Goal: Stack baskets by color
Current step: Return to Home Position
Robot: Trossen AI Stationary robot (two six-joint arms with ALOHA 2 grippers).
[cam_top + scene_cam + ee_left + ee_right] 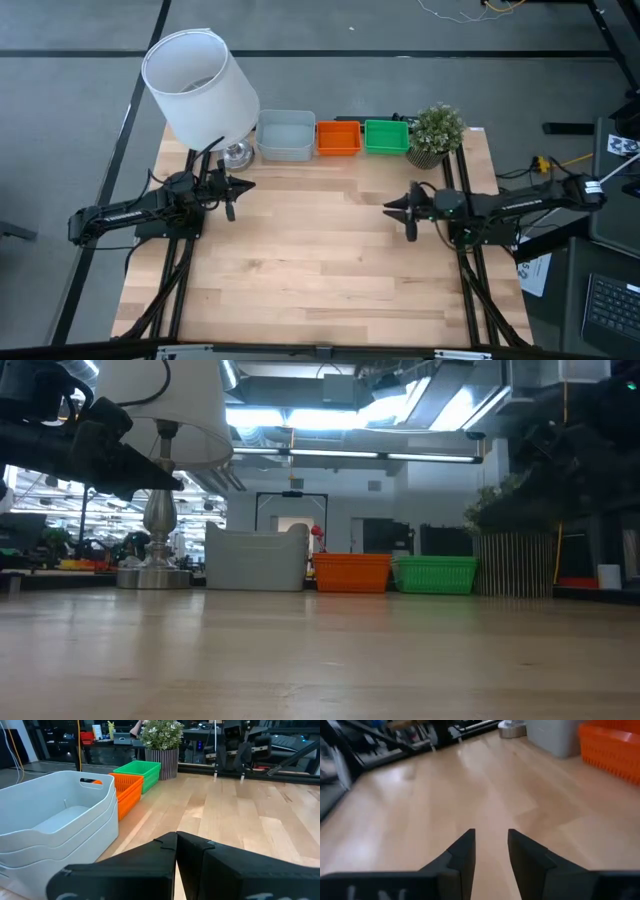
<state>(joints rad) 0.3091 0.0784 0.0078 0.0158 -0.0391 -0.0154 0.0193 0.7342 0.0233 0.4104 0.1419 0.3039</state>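
Observation:
Three stacks of baskets stand in a row on the table's far edge: pale grey [286,135] [55,827], orange [338,137] [125,790] and green [386,135] [142,772]. In the low view the grey stack [255,558], the orange stack [352,572] and the green stack [436,574] rest on their bottoms. My left gripper [250,184] [176,840] is shut and hangs level at the table's left side, near the grey stack. My right gripper [388,207] [491,837] is open with nothing between its fingers, above bare wood at the right side.
A large white lampshade [200,88] on a metal lamp base [155,565] stands at the far left corner. A small potted plant [435,135] stands at the far right corner. Bare wood fills the table's middle and near part [320,270].

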